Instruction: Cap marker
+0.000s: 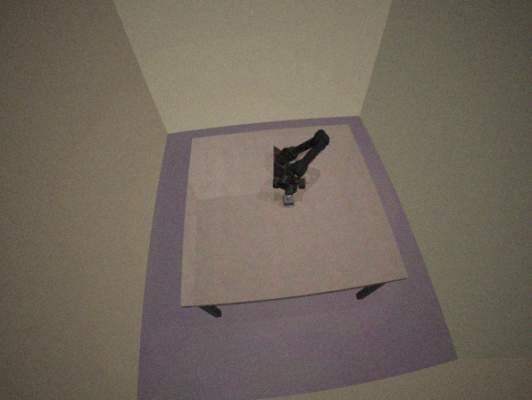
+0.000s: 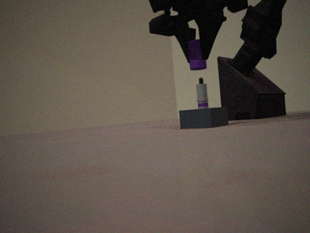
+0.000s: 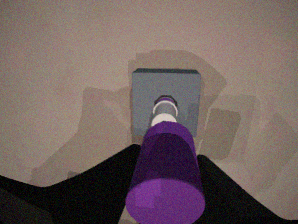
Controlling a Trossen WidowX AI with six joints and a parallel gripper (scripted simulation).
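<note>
One cap (image 2: 196,55), one marker (image 2: 202,93)

Arm (image 2: 260,31) cut off by the exterior view's upper edge; marker (image 1: 289,196) too small from above.

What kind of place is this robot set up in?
Probably a bare test room: one plain table on a purple floor, blank walls, and only the arm, holder block and marker.
</note>
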